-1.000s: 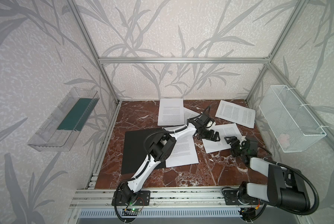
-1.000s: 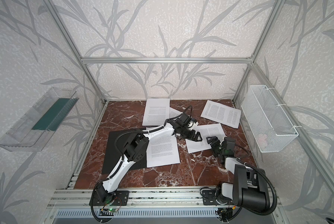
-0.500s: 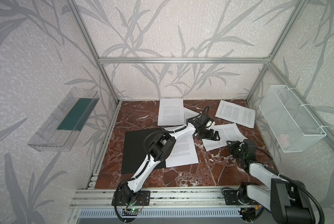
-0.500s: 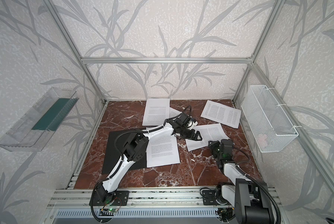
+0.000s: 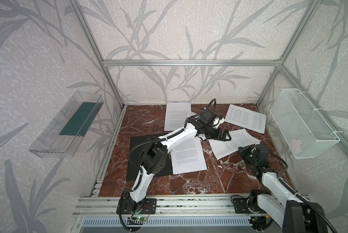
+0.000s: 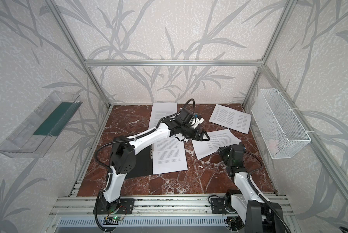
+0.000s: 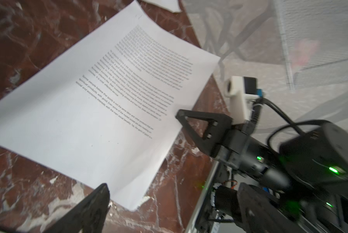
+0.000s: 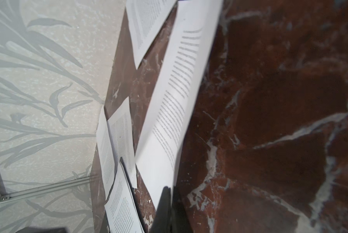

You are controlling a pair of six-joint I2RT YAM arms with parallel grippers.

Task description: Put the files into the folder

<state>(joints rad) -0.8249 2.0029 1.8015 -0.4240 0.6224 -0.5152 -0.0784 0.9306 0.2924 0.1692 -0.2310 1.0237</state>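
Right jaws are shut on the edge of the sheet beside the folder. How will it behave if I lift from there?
Likely floppy: the sheet looks bowed along its length where the right gripper pinches one edge. Probably very light, so the far end may drag and slide easily on the polished marble table.

Pale wallpaper [image 5: 169, 30] with grey leaf sprays covers every wall, framed by aluminium bars [image 5: 189, 62] that meet in the corners behind the left gripper [image 5: 215, 138]. Under both grippers lies a red-brown marble counter [image 5: 189, 187] with white veins. A clear tray [image 5: 48, 145] holding a green panel [image 5: 78, 119] hangs on the wall well out to the left gripper's left. A white wire basket [image 5: 302, 123] hangs near the right gripper [image 5: 243, 150], to its right. Light is soft and even.
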